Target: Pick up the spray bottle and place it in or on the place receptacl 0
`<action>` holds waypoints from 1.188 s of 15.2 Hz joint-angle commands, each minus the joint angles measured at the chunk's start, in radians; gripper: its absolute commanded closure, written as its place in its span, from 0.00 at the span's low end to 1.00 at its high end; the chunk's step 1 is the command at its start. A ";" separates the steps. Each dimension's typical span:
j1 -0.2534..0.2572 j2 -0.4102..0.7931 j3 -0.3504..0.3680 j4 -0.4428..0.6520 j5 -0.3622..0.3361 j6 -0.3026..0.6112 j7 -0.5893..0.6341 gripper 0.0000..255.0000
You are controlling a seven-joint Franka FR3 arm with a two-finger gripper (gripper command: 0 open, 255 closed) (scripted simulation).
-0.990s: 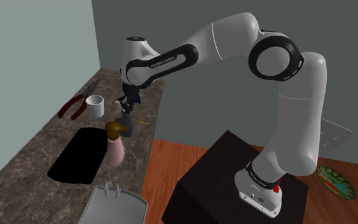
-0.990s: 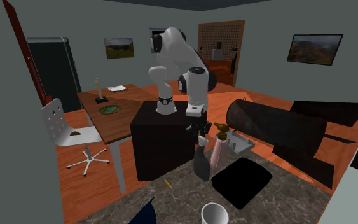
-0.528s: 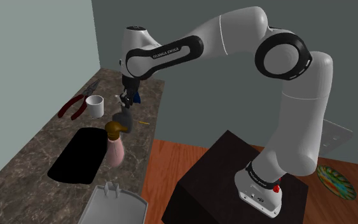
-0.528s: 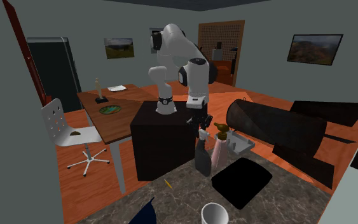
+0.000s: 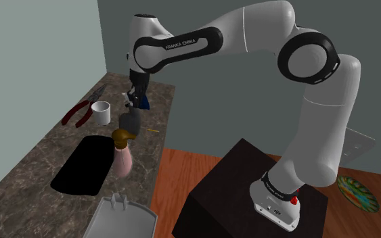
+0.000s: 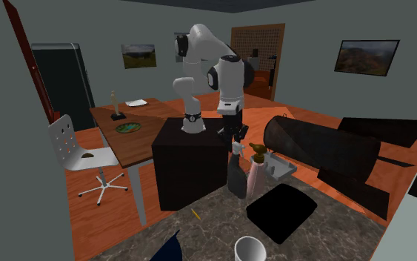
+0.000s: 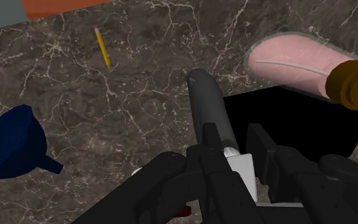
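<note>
The spray bottle is dark grey with a white trigger head. It hangs from my gripper, which is shut on its top, just above the marble counter. In the wrist view the bottle's body points away from my gripper, with the fingers clasping its head. In the second exterior view the spray bottle hangs under my gripper, beside a pink bottle. The black sink basin lies just in front of it in the counter.
A pink bottle with a brown cap stands at the sink's edge, close to the spray bottle. A white mug, red pliers, a blue funnel and a yellow pencil lie on the counter. A grey rack sits nearer.
The arm has risen and the gripper has gone up with the spray bottle, which now hangs higher beside the pink bottle's cap. Nothing else has moved.
</note>
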 commanded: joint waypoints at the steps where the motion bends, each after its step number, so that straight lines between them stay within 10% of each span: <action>1: 0.000 -0.010 0.001 0.016 0.001 -0.026 0.001 1.00; 11: -0.001 -0.045 0.004 0.092 0.006 -0.136 0.004 1.00; 18: 0.069 -0.194 0.049 -0.071 0.014 -0.114 0.122 1.00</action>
